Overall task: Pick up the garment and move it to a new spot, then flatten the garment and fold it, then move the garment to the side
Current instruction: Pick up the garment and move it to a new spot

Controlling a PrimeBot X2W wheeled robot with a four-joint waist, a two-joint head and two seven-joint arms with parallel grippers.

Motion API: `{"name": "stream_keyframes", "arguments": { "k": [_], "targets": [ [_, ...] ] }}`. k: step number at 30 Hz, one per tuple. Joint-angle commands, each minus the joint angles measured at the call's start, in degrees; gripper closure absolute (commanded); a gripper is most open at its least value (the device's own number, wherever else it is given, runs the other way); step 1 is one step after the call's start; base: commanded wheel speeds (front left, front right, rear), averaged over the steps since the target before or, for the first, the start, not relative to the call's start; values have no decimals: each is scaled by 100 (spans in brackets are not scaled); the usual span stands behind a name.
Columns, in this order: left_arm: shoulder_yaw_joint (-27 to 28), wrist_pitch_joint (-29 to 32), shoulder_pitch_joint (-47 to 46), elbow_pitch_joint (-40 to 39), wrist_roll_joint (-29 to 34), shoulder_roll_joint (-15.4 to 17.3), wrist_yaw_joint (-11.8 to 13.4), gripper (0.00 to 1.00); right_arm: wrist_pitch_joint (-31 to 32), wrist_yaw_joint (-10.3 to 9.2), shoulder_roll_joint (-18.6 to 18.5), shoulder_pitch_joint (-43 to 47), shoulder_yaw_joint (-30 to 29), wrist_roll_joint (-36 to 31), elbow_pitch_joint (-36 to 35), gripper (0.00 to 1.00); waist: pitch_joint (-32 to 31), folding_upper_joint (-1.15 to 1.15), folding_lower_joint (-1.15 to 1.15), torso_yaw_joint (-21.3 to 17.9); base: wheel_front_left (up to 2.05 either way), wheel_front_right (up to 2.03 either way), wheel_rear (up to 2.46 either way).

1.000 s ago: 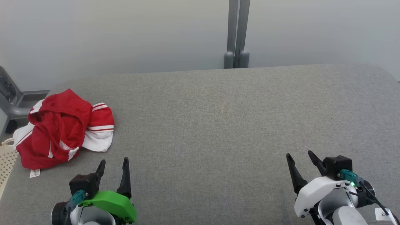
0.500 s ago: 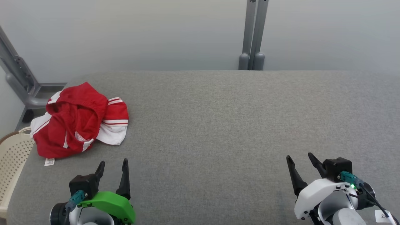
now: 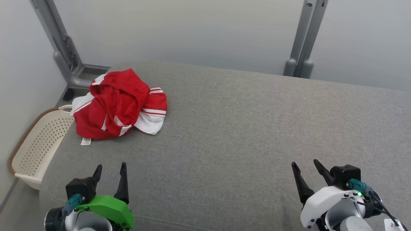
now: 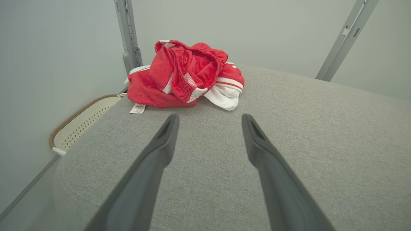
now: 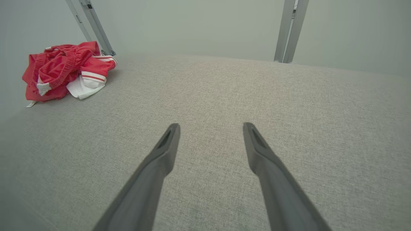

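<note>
Garment: a red garment [image 3: 112, 106] with white panels and stripes is seen crumpled in a heap on the grey fabric-covered table [image 3: 244, 128], near its far left corner. An elastic waistband is shown gathered on top in the left wrist view.
Care label: a small white care label [image 3: 85, 141] is seen lying flat on the table at the near left edge of the heap.
Left gripper: the left gripper [image 3: 111, 165] is seen at the lower left of the head view, jaws spread apart with nothing between them. The garment lies ahead of it, untouched.
Right gripper: the right gripper [image 3: 305, 163] is seen at the lower right, jaws spread and empty, well apart from the garment.
Basket: a cream perforated basket [image 3: 35, 144] with a brown rim is seen beside the table's left edge, below the tabletop.
Background: grey metal posts [image 3: 303, 41] are seen against a pale wall [image 3: 192, 29] behind the table.
</note>
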Motion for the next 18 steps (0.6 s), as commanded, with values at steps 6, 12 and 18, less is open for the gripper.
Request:
{"name": "stream_keyframes", "arguments": {
  "k": [6, 12, 18],
  "targets": [
    [-16, 62, 76, -88, -56, 90, 35, 0, -103, 0, -22, -11, 11, 81, 99, 0, 29, 0, 0, 498, 0, 0, 0],
    [-47, 107, 103, -148, -59, 115, 64, 0, -140, 0, -22, -67, 50, 101, 175, 0, 35, 0, 0, 576, 0, 0, 0],
    [-100, 194, 59, -170, -107, 111, 38, 0, -145, 0, -23, -92, 80, 96, 187, 0, 59, 0, 0, 544, 0, 0, 0]
  ]
}}
